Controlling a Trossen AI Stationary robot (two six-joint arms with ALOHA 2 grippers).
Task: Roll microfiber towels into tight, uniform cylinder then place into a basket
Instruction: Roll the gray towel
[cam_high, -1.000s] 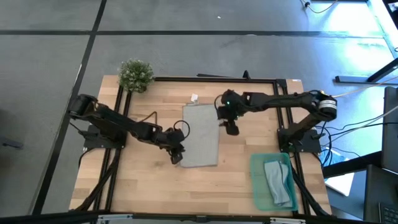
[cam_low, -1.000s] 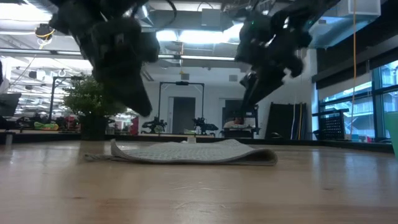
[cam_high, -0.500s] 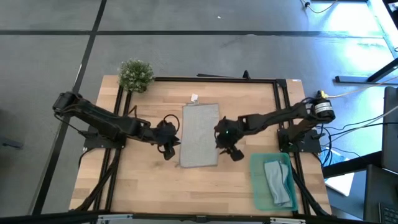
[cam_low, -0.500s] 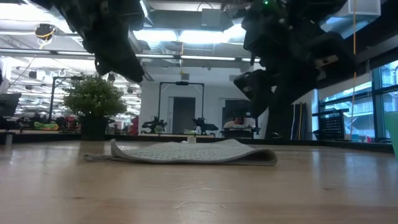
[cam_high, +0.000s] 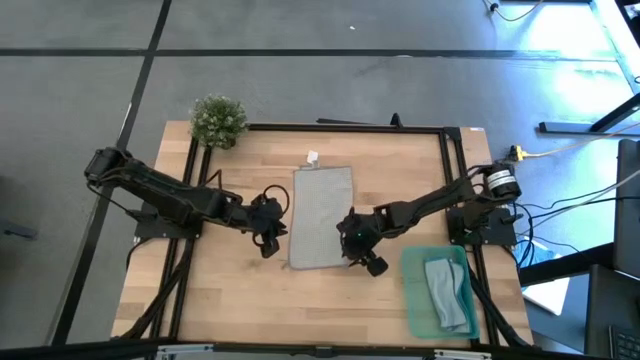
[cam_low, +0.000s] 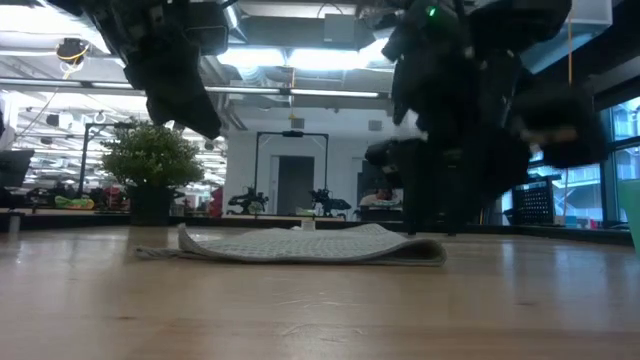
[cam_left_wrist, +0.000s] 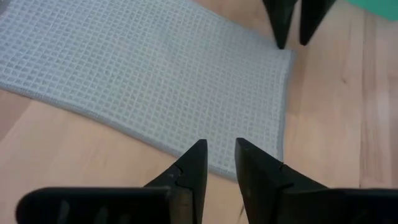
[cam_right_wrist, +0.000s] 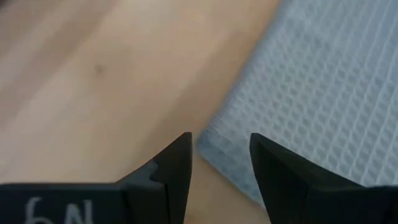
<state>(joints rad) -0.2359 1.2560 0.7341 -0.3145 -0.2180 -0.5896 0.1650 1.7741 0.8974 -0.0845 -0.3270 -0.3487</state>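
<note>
We reached both arms in low over the desk (cam_high: 230, 285), and the grey towel (cam_high: 322, 216) lay flat between them. Our left hand (cam_high: 268, 238) hovered beside its left edge, fingers (cam_left_wrist: 193, 171) parted, holding nothing. Our right hand (cam_high: 364, 257) hung at the near right corner, open and empty. The blue towel (cam_high: 447, 290) sat in the basket (cam_high: 415, 300).

Wooden table (cam_high: 240, 285): grey towel (cam_high: 322, 215) flat mid-table, green basket (cam_high: 414, 300) near right corner, plant (cam_high: 218, 120) apparently on far-left corner.
</note>
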